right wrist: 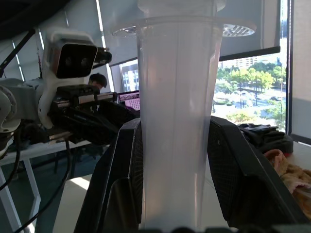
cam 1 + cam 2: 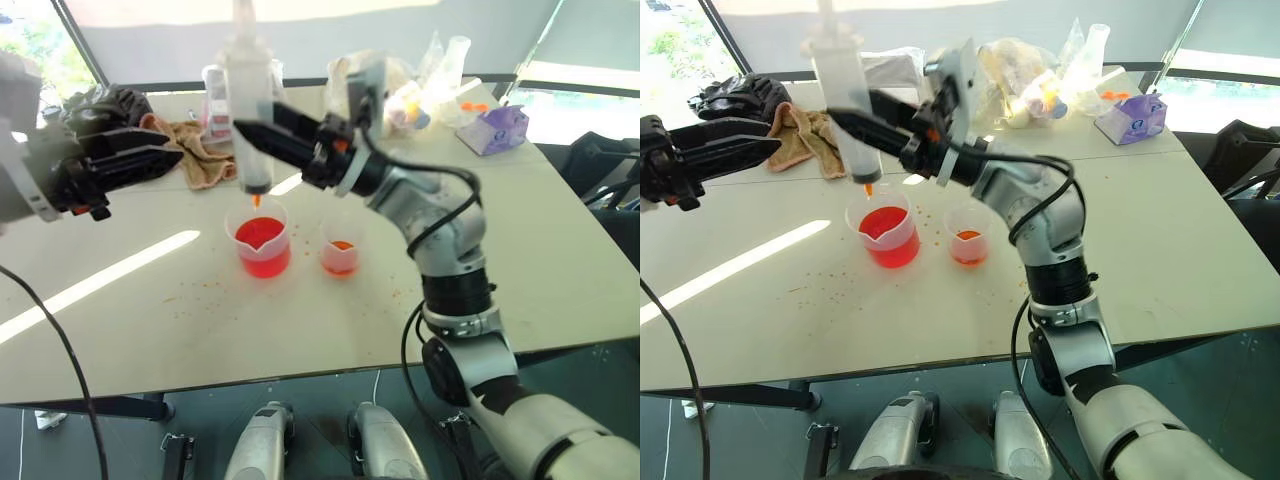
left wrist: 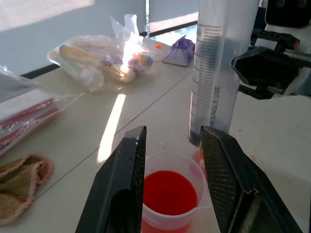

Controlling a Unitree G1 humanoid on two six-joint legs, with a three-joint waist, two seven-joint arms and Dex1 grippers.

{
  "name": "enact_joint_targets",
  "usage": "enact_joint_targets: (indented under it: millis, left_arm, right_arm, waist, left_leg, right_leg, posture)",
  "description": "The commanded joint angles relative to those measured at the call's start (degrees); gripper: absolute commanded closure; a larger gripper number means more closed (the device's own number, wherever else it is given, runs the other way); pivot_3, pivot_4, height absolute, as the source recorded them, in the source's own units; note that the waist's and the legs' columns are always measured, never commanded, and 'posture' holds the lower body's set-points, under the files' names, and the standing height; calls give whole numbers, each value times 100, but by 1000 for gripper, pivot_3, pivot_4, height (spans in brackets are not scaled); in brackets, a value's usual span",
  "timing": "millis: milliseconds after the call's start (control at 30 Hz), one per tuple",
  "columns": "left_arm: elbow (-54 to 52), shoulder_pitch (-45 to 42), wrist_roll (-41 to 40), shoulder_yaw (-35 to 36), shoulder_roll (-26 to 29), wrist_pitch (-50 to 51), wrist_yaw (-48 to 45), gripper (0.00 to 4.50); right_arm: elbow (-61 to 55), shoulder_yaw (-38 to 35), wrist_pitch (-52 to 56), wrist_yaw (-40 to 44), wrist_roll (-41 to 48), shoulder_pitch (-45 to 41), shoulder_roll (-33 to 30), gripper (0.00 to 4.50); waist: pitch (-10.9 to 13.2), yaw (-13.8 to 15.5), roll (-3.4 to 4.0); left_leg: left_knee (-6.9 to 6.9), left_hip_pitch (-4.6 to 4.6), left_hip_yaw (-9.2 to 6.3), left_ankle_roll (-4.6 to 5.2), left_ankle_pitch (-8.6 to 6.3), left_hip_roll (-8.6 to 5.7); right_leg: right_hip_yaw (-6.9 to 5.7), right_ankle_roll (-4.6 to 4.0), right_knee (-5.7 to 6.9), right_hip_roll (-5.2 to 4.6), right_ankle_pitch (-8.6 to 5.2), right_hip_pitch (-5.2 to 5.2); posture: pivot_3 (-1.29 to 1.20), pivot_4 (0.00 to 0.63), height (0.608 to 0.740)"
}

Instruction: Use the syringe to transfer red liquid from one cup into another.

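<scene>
So the right hand (image 2: 262,140) is clamped around the syringe (image 2: 250,110), holding it upright in the air with the orange-red nozzle tip pointing down. The tip sits right above the rim of the spouted beaker (image 2: 262,245), not dipped in. In the right wrist view the barrel is squeezed snug between the two black fingers (image 1: 119,184).

The beaker sits mid-desk and has a decent pool of red liquid (image 2: 263,262) in the bottom. Just beside it at 3 o'clock is the narrower cup (image 2: 340,250), apart from the beaker, with only a shallow bit of red in it.

The left hand (image 2: 150,160) hangs out at roughly 10 o'clock from the beaker, up off the desk (image 2: 520,260), fingers parted and holding nothing. In its wrist view the gap between its fingers (image 3: 121,189) frames the beaker, with the syringe barrel beyond.

Little orange-red specks are scattered over the desk around the cups, mostly toward 7 o'clock. At 11 o'clock from the beaker there's a crumpled tan cloth (image 2: 195,150), and further back at 1 o'clock a pile of clear plastic bags (image 2: 410,95) plus a purple tissue pack (image 2: 495,130) toward the far right corner.
</scene>
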Motion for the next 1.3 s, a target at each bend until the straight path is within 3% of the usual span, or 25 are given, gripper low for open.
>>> enact_joint_targets:
  millis: [33, 400, 633, 900, 1300]
  left_arm:
    - [-34, -186, 47, 75, 41, 9, 15, 2694]
    - [-366, -355, 83, -233, -411, -44, 238, 2694]
    - [-531, -554, -28, -530, -621, 57, 267, 2694]
    - [-227, -1136, 433, -1016, -985, -83, 288, 2694]
    - [-446, -769, 310, -590, -709, 182, -123, 2694]
  right_arm:
    - [290, 245, -729, -16, -442, -38, 182, 3174]
    - [1501, 731, -2111, 204, -1384, 230, 361, 3174]
    - [1548, 756, -2242, 229, -1526, 324, 385, 3174]
    - [1513, 817, -2267, 263, -1618, 383, 388, 3174]
    - [1729, 653, -2280, 208, -1623, 270, 334, 3174]
  waist:
    - [0, 0, 0]
    - [-1, 9, -3]
    - [-1, 12, -3]
    - [-2, 9, -4]
    - [-2, 1, -4]
  left_leg:
    - [0, 0, 0, -3, 2, 0]
    - [2, 1, -2, -13, 7, -1]
    - [4, 1, -3, -17, 10, -1]
    - [10, 4, -5, -22, 13, -1]
    - [8, 4, -6, -23, 14, 1]
  right_leg:
    - [1, 0, 4, 0, 0, -2]
    - [1, -1, 14, -3, 1, -4]
    - [3, -1, 26, -3, 1, -8]
    - [3, -1, 39, 5, 0, -7]
    - [9, -2, 43, 9, 0, -11]
  posture:
    - [0, 150, 736]
    - [0, 150, 736]
    - [0, 150, 736]
    - [0, 150, 736]
    - [0, 150, 736]
